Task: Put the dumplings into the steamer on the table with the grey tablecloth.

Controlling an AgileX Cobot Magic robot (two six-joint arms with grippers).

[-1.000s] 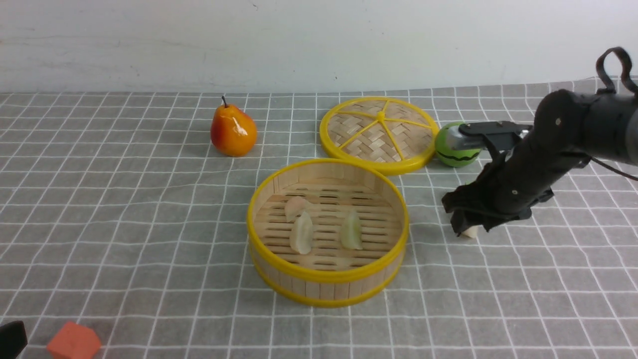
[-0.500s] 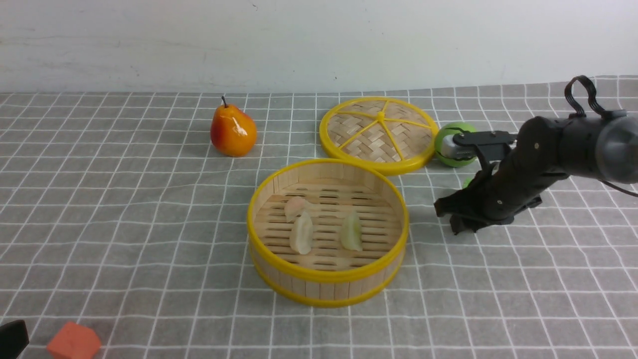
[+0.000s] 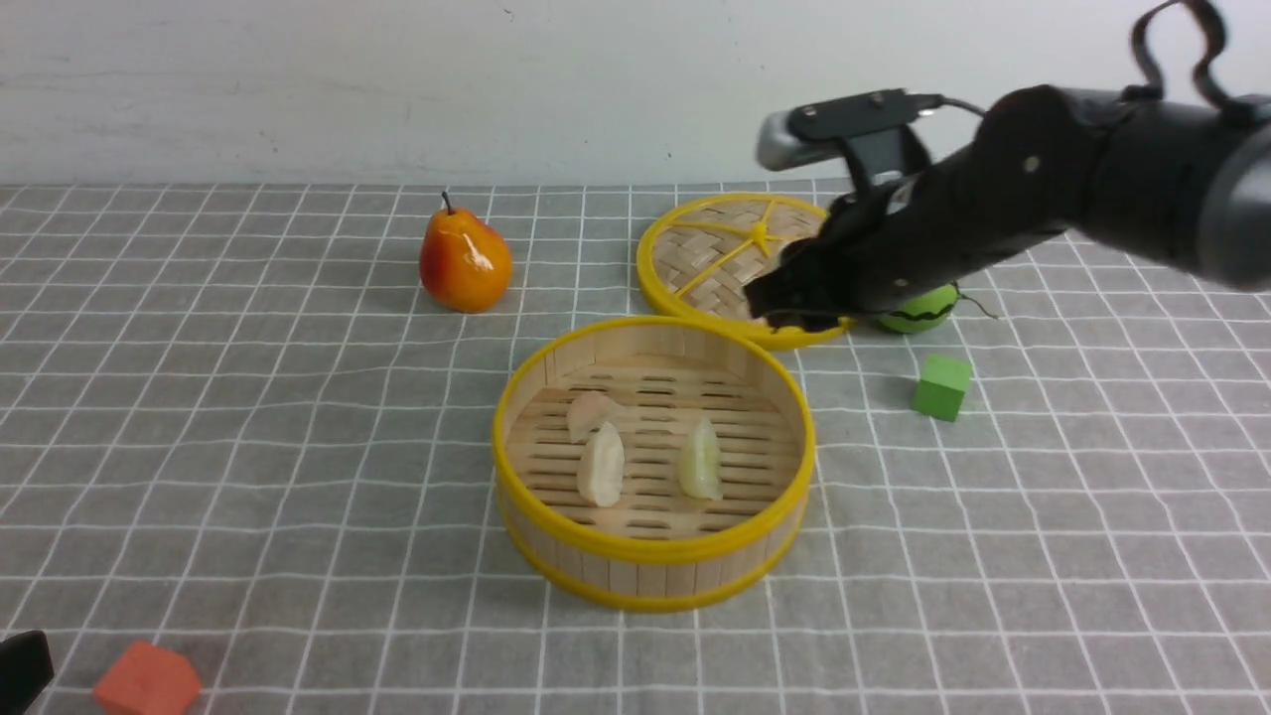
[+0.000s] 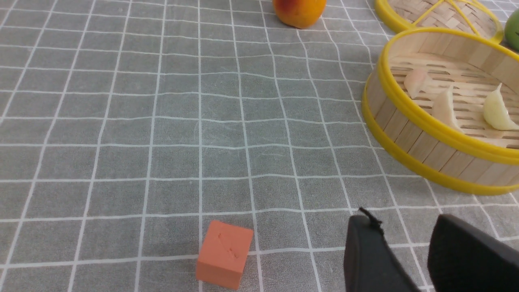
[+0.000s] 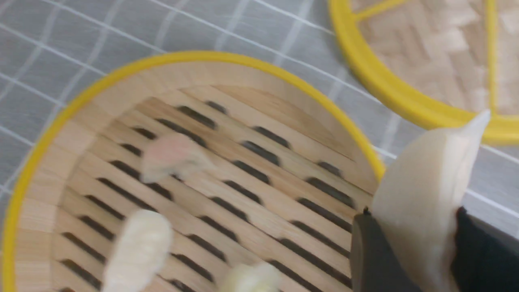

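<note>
"Where's the last dumpling (image 5: 423, 182)?"

"Clamped between the right fingers (image 5: 413, 211), one on either side, with its rounded body and pointed end poking out past the tips. The front view barely shows it, just right of centre in the upper half, against the lid (image 3: 700, 263)."

"And the others?"

"Three are in the steamer (image 3: 655, 548), mid-frame: a pinkish one (image 3: 591, 412) toward the upper left of its floor, a pale one (image 3: 602, 465) below that, and a greenish one (image 3: 701, 460) on the right."

"So which step is this?"

"Carrying the fourth across, I'd say. Next, bring it left and down in the front view until it's over bare slats, clear the rim, lower and let go. I'd keep it off the greenish one."

"The left fingers (image 4: 401, 219)?"

"Apart, nothing between them, over the table (image 3: 328, 497) at the front view's lower left corner, near the orange block (image 3: 149, 678)."
</note>
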